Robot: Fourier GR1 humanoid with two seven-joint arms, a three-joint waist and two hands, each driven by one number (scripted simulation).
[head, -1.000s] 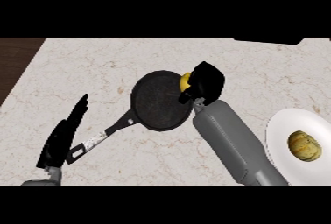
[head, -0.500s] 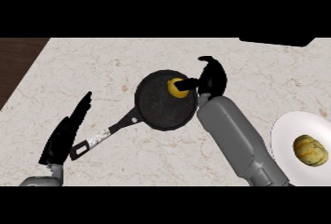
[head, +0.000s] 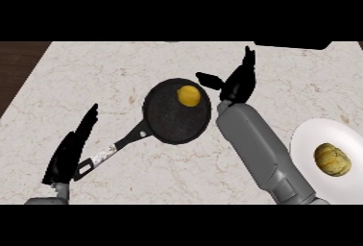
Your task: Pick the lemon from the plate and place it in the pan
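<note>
lemon sits in the pan, right hand spread beside it

the lemon [head: 188, 95] lies inside the black frying pan [head: 170, 122], close to the pan's far right rim, near the middle of the marble counter [head: 106, 72]. the right hand [head: 237, 82] is just beside that rim, fingers straight and spread apart, thumb pointing toward the pan, holding nothing. the pan's handle [head: 113, 149] runs toward the counter's near left corner. the left hand [head: 71, 151] rests there, fingers straight and together, right beside the handle's end. at the counter's right edge a white plate [head: 308, 144] carries a round yellow-green fruit [head: 332, 159]. a dark object [head: 292, 44] shows at the far right corner.
</note>
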